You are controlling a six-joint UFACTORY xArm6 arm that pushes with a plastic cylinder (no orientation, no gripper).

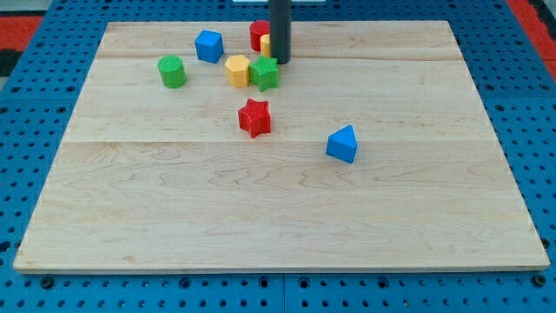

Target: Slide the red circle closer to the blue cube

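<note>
Rod and red circle [258, 35] sit together near the view's top edge of the desk [261, 217], with my tip [280, 62] just at the circle's right side, close enough that contact cannot be ruled out, though part of the circle is hidden behind the rod. A sliver of yellow block [265, 45] shows between circle and rod; its shape cannot be told. The end effector is a plain rod with nothing to spread or pinch, so it holds nothing and only pushes. The blue cube [208, 45] lies to the view's left of the circle, near but apart. Below them stand a yellow hexagon [237, 69] touching a green star [264, 73], with a green cylinder [172, 71] further left, a red star [254, 117] lower, and a blue wedge-like block [342, 143] to the lower right. The circle looks like a small, light, rigid piece that should slide readily on smooth wood; being round, it will likely roll off an off-centre push, so the contact belongs squarely on its right side, pressing leftward.
</note>
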